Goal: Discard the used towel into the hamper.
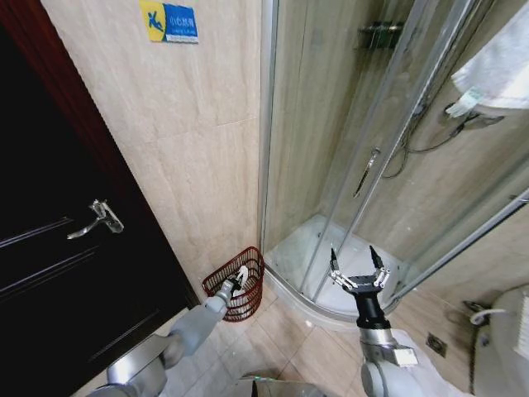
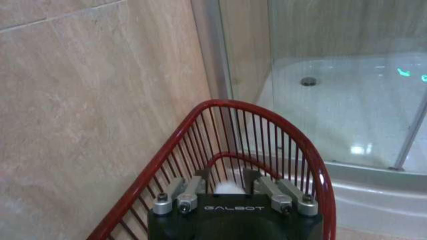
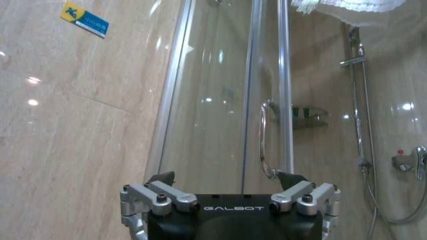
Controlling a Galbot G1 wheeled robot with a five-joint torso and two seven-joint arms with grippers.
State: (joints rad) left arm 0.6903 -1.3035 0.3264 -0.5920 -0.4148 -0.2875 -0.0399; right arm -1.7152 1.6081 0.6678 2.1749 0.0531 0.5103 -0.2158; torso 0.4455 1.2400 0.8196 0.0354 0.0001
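The hamper (image 1: 216, 279) is a dark red wire basket on the floor against the tiled wall, beside the shower stall. My left gripper (image 1: 240, 279) reaches down inside its rim. In the left wrist view the hamper's rim (image 2: 267, 107) curves around the left gripper (image 2: 229, 182), whose fingers stand close together with a small white bit of the towel (image 2: 229, 188) between them. The rest of the towel is hidden by the gripper body. My right gripper (image 1: 353, 251) is raised in front of the shower door, open and holding nothing, as the right wrist view of it (image 3: 227, 176) also shows.
A dark door with a lever handle (image 1: 97, 217) stands to the left. The glass shower enclosure (image 1: 331, 165) and its raised white tray (image 1: 306, 248) lie right of the hamper. Another white towel (image 1: 496, 74) hangs at the upper right. A blue sign (image 1: 169, 21) is on the wall.
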